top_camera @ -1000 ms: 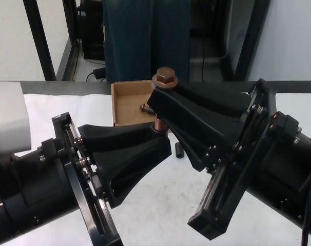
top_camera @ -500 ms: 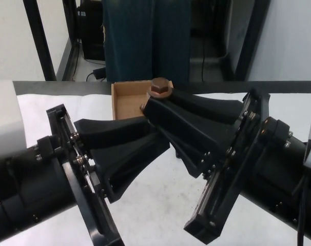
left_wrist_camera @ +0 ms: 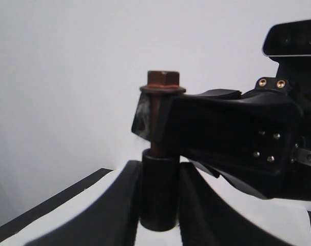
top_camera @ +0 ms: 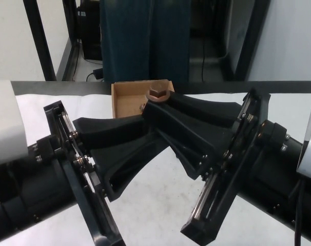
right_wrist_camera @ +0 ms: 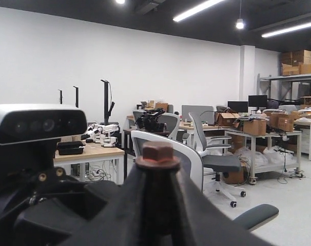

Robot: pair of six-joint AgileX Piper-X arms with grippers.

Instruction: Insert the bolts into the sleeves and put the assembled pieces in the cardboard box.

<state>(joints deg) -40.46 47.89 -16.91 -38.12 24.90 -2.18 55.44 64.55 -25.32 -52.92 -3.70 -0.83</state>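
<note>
Closest up in the high view, both arms crowd the white worktop (top_camera: pixel 160 205). The left gripper (top_camera: pixel 154 134) comes in from 8 o'clock, clamped around the black sleeve (left_wrist_camera: pixel 158 189), which stands upright. The right gripper (top_camera: pixel 156 107), from 4 o'clock, pinches the bolt (top_camera: pixel 159 93) just under its head, with the shank meeting the sleeve's top. Behind at 12 o'clock is the cardboard box (top_camera: pixel 125 100), half blocked by those grippers.

Rusty hex bolt (left_wrist_camera: pixel 163 84) stands upright, tip in black sleeve (left_wrist_camera: pixel 159 192); cardboard box (top_camera: pixel 125 101) behind.
</note>
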